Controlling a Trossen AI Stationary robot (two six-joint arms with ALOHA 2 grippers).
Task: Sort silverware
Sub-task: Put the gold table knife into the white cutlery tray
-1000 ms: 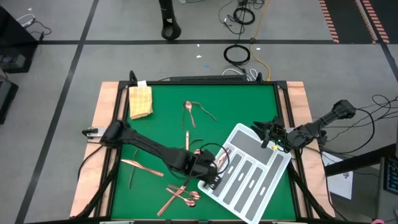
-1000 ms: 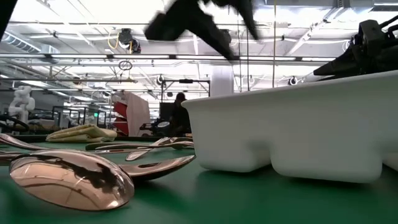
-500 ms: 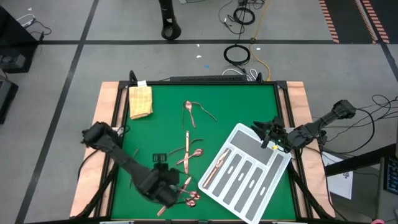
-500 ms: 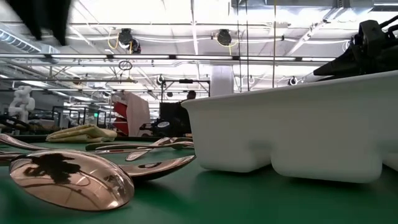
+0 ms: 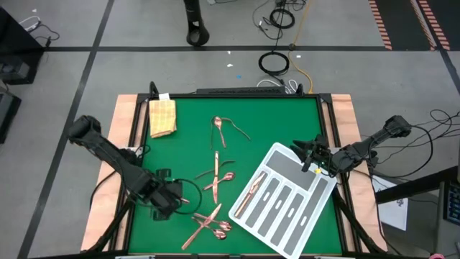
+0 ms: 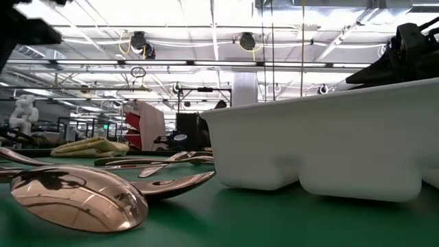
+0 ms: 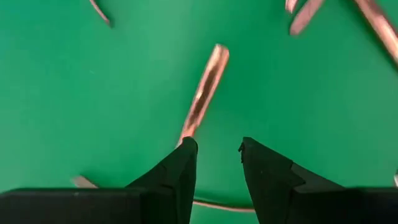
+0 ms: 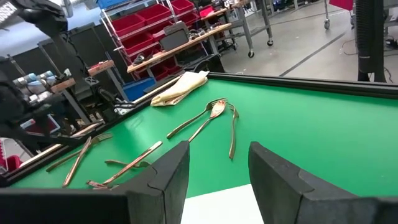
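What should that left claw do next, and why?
Probably shift to line up, then drop down and close. The left claw hangs open above the green mat, its left finger over the near end of a loose copper piece. One piece already lies in the white tray; the right claw waits by the tray.

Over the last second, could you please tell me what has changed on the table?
The left gripper swung away from the white tray, where it left a piece of silverware in a slot, to the table's left side; it now hangs open above a loose piece. The right gripper and the cloth stayed put.
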